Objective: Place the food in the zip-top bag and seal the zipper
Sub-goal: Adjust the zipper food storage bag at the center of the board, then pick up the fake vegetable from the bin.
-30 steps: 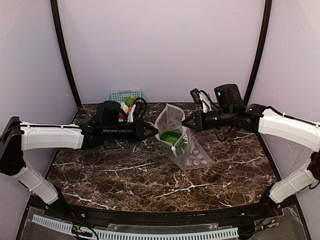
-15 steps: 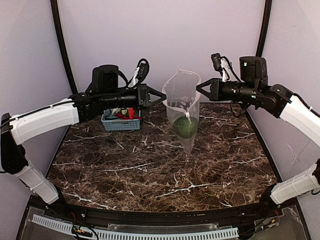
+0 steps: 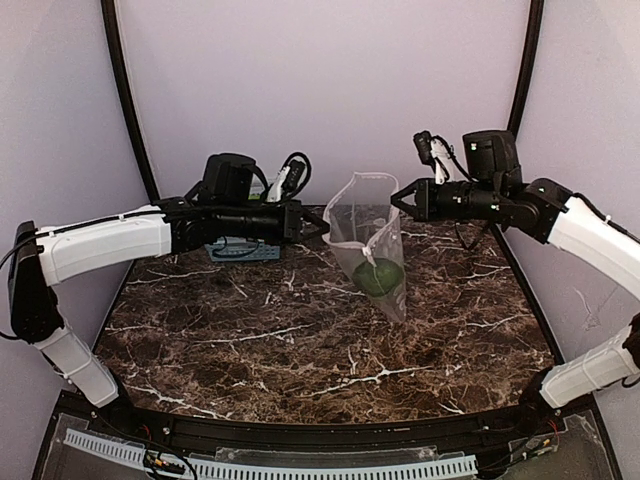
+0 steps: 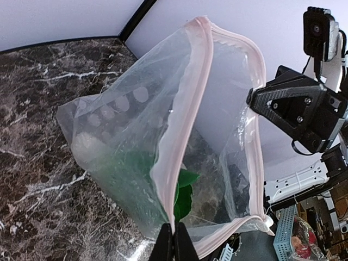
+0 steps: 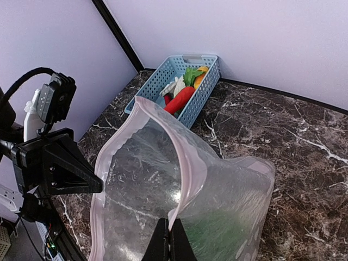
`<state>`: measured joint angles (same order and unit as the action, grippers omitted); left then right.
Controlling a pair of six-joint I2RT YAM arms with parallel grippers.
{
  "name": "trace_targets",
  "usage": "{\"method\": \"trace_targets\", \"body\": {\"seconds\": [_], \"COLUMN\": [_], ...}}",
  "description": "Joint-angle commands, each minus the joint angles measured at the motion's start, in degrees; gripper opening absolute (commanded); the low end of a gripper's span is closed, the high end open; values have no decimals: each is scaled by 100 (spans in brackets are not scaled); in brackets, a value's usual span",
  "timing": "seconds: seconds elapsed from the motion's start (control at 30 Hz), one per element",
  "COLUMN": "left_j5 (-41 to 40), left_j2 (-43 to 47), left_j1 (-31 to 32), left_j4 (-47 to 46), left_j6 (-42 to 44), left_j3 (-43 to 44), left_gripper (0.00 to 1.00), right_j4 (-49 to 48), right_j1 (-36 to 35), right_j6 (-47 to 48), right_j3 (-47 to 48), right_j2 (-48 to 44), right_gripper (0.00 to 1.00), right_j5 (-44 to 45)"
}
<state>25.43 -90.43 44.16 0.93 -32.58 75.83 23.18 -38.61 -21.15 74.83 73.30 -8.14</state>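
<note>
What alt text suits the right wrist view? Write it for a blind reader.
A clear zip-top bag is held open by its pink zipper: the right tool pinches the near rim, the left tool the far rim. A green toy vegetable sits inside; behind, a light-blue basket holds more toy vegetables.
</note>
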Motion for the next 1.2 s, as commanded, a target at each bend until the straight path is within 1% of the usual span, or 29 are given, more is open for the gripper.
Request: {"method": "trace_targets", "body": {"seconds": [0.0,0.27,0.33,0.43,0.47,0.5,0.53,0.57,0.6,0.63,0.67,0.73,0.77,0.87,0.93,1.07,1.17], "left_j5": [-149,-381,-422,-409,-408,-414,-424,-469,-486,-539,-605,-702,-735,-931,-1078,-1191,-1510], "left_j2": [243,610,731,949,997,1095,1145,1252,1307,1425,1481,1657,1778,1989,2067,2001,1660], "left_j1": [-27,-33,-31,-29,-35,-37,-34,-32,-33,-42,-45,-55,-67,-142,-284,-764,-1047], "left_j4": [49,-39,-64,-237,-259,-259,-244,-235,-201,-153,-140,-36,53,230,466,775,1092], "left_j6": [-4,-187,-236,-272,-278,-283,-283,-284,-284,-280,-278,-268,-260,-212,-164,-65,203], "left_j3": [-578,-1549,-1737,-2005,-2043,-2109,-2135,-2174,-2189,-2220,-2230,-2246,-2254,-2237,-2116,-1864,-1523], "left_gripper": [1,1,3,14,20,25,34,39,48,52,58,64,65,74,78,80,80], "right_j4": [-366,-793,-914,-1056,-1093,-1143,-1177,-1200,-1209,-1216,-1218,-1222,-1220,-1219,-1219,-1220,-1219], "right_j1": [25,-70,-146,-273,-312,-338,-357,-368,-379,-390,-395,-410,-418,-428,-437,-467,-502], "right_j6": [-95,-224,-292,-357,-371,-387,-403,-412,-424,-425,-431,-434,-439,-425,-423,-414,-419], "right_j3": [-390,-858,-916,-947,-962,-976,-986,-993,-985,-983,-975,-962,-959,-953,-951,-941,-941], "right_j2": [-7,78,134,237,273,298,323,346,363,383,395,407,413,426,438,484,507], "right_gripper": [0,0,0,0,0,0,0,0,0,0,0,0,0,0,0,0,0], "right_j5": [-512,-1299,-1403,-1430,-1409,-1395,-1386,-1377,-1367,-1354,-1342,-1326,-1317,-1281,-1277,-1237,-1179]}}
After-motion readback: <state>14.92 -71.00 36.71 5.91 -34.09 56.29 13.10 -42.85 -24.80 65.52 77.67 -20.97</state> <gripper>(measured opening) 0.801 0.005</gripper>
